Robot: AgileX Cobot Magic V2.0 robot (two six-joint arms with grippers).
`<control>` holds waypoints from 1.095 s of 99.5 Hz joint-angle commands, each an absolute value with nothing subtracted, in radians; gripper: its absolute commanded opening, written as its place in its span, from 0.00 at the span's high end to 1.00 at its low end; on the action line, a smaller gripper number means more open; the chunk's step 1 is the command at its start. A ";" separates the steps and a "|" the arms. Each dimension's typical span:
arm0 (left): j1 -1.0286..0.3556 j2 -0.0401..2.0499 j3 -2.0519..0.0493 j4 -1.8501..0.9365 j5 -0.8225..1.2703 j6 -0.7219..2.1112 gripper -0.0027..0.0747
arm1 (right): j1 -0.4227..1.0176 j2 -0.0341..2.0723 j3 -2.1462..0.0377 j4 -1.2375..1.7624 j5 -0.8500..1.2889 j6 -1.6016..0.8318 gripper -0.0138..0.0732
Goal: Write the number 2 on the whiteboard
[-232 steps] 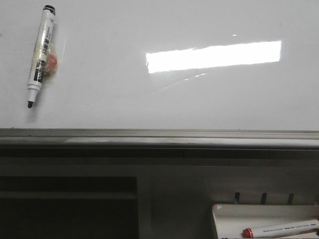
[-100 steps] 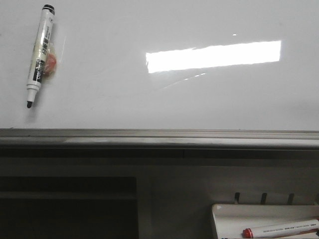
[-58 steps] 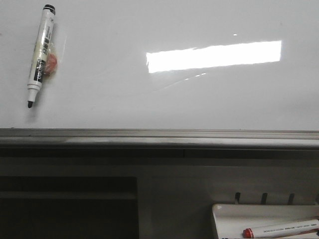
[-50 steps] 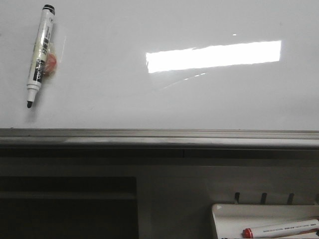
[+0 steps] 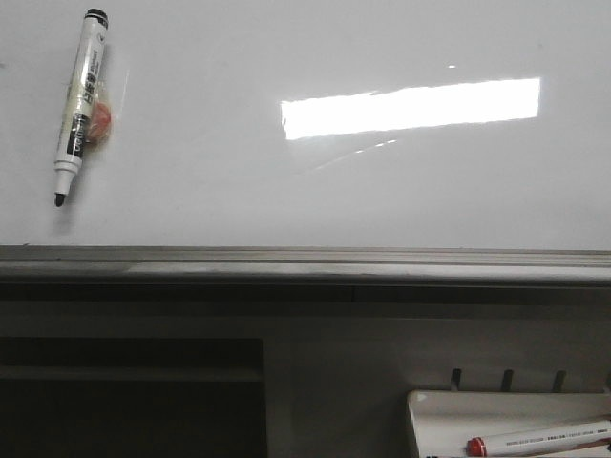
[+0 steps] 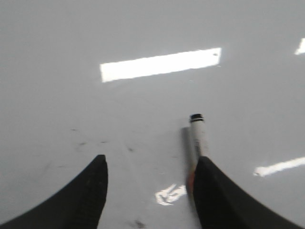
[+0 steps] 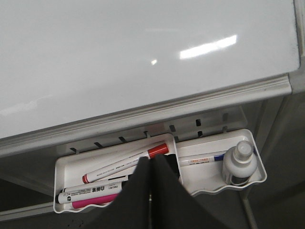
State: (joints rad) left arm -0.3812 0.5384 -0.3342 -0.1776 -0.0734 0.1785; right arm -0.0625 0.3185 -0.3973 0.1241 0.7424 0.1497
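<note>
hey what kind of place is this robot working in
Probably an office or classroom-style whiteboard station. A large glossy whiteboard fills the front view with a black marker lying on it, and a white tray under its rail holds a red-capped marker and a small spray bottle.

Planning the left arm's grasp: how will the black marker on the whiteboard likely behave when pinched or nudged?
The black marker looks like a stiff, slim plastic barrel, probably light. Being round on the glossy whiteboard, it may roll or skid if nudged sideways. Its cap seems off, so the exposed tip could smear. The left gripper is open beside it.
</note>
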 commanded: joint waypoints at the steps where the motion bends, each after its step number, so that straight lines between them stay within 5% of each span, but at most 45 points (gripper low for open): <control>1: -0.461 0.595 -0.369 -0.209 -0.165 0.181 0.51 | -0.065 0.336 -0.421 0.115 0.680 0.136 0.91; 24: -0.612 0.774 -0.369 -0.281 -0.273 0.181 0.53 | -0.065 0.336 -0.421 0.113 0.678 0.136 0.91; 59: -0.624 1.051 -0.372 -0.341 -0.437 0.153 0.56 | -0.065 0.336 -0.421 0.113 0.665 0.136 0.91; 109: -0.670 1.173 -0.421 -0.474 -0.486 0.162 0.56 | -0.065 0.336 -0.421 0.093 0.648 0.136 0.91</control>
